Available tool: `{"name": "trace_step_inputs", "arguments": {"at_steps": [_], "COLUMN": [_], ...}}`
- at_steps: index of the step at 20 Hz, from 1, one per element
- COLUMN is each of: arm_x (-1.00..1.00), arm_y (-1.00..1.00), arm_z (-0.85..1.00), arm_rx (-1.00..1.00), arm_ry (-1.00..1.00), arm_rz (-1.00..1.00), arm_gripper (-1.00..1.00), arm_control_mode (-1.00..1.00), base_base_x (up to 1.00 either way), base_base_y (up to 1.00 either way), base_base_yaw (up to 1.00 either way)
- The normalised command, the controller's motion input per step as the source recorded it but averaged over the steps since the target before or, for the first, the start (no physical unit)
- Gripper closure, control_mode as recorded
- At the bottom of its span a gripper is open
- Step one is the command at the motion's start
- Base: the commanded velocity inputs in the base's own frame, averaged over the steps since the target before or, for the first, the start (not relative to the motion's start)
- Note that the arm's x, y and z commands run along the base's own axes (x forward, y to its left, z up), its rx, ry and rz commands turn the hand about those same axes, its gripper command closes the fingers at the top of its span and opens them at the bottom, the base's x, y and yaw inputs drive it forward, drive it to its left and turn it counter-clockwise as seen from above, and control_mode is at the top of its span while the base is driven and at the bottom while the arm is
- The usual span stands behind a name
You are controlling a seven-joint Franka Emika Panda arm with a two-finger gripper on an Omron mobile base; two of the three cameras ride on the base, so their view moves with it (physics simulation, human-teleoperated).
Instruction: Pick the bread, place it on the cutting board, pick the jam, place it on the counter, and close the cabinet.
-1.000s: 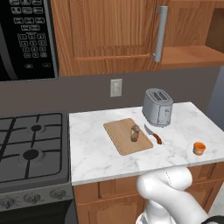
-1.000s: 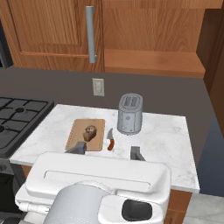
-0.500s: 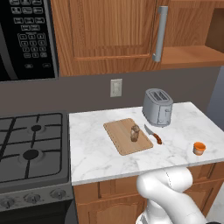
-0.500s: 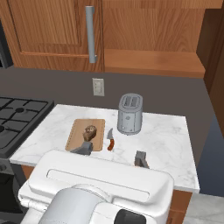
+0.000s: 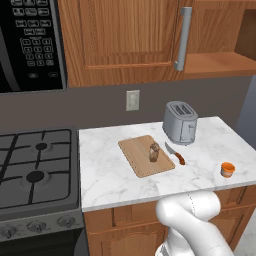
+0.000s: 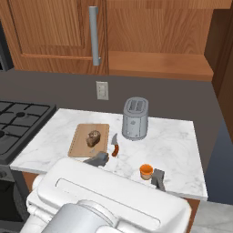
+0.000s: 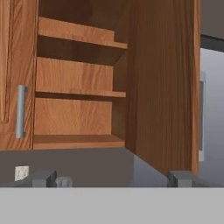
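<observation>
Over the last second my pincer (image 6: 128,167) has lifted away from the tabletop (image 5: 210,142): its two finger tips now stand lower in the frame of the right base view, and the jam (image 6: 146,171) has come into sight between them, sitting free on the marble. The fingers are spread wide with nothing between them. I take that as the release being done and the arm turning to the last job, since the hand camera now looks straight into the open cabinet (image 7: 78,87).

The bread (image 5: 154,152), a small dark speckled chunk, stands on the cutting board (image 5: 135,155), toward its 3 o'clock edge. The orange-handled knife (image 5: 176,155) lies just beside the board, and the toaster (image 5: 180,122) is at about 1 o'clock from the bread. The jam is a squat orange jar, upright, near the front right of the tabletop, at about 4 o'clock from the bread and well apart from it.

The cabinet door (image 7: 164,83) looks swung out nearly edge-on toward me, though the angle makes that hard to judge. Its shelves are bare.
</observation>
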Motion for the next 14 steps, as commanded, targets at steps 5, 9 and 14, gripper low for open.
{"name": "trace_step_inputs", "arguments": {"at_steps": [5,9,14], "arm_x": [-0.3,-0.32,-0.21], "arm_y": [-0.3,-0.22,-0.09], "arm_z": [0.0,0.0,0.0], "arm_rx": [0.0,0.0,0.0], "arm_ry": [0.0,0.0,0.0], "arm_rz": [-0.03,0.0,0.0], "arm_gripper": [-1.0,-1.0,-1.0], "arm_control_mode": [-1.0,-1.0,-1.0], "base_base_x": [0.0,0.0,0.0], "base_base_y": [0.0,0.0,0.0], "base_base_yaw": [0.0,0.0,0.0]}}
